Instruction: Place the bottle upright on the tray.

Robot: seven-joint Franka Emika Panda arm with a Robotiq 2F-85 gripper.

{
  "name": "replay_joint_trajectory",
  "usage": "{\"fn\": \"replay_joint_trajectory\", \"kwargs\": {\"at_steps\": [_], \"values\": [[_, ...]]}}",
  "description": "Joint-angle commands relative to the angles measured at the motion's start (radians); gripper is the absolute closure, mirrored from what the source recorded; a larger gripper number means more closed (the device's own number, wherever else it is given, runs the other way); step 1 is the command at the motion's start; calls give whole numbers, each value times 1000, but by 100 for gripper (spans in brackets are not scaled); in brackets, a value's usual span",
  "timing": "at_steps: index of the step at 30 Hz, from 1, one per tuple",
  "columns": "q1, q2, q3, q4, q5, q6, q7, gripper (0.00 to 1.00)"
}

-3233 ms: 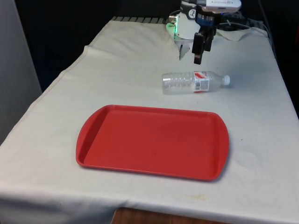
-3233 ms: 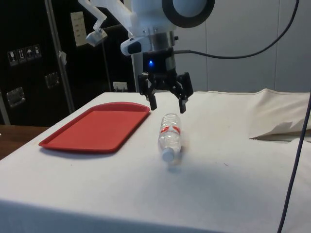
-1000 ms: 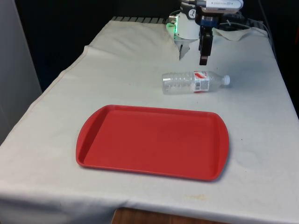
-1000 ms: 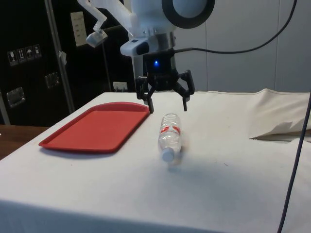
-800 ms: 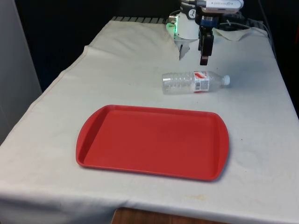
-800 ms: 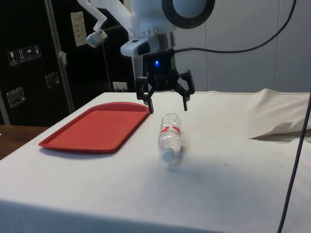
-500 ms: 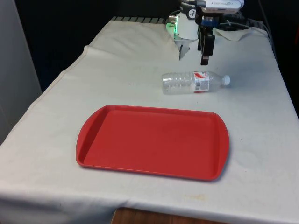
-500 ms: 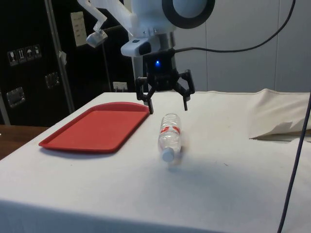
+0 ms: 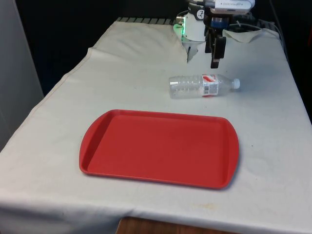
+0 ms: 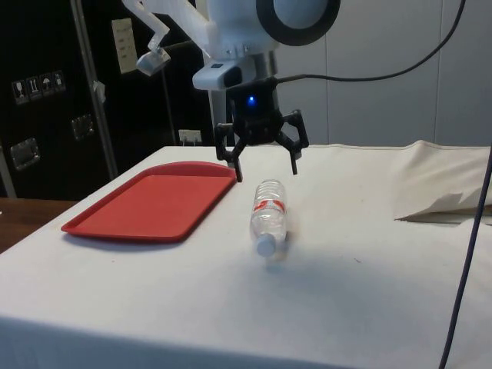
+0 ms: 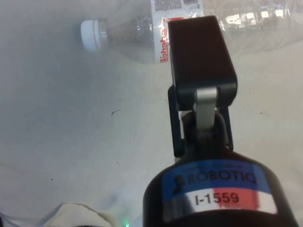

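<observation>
Hovering spread-fingered end effector, bottle lying beneath, tray apart, clear cloth between.

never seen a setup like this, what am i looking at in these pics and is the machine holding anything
This is a white robot arm at a table with a white cloth. At its end is a gripper, a black claw with two fingers that pinch things.

The three pictures show one moment. One is taken across the table, facing the robot. One is taken from the table's side. One comes from a camera on the robot's wrist, looking down past the gripper.

Two things lie on the cloth. A clear plastic bottle with a white cap and a red and white label lies on its side. A flat red tray sits nearer the table's front edge, with nothing on it.

The gripper holds nothing. Its fingers are spread open and it hangs in the air above the bottle, not touching it.
</observation>
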Motion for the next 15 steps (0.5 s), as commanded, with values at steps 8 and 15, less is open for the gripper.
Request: {"fn": "replay_joint_trajectory", "kwargs": {"at_steps": [8, 15], "values": [[-1, 8, -1, -1, -8, 34, -28, 0], [-1, 25, -2, -12, -12, 91, -49, 0]]}}
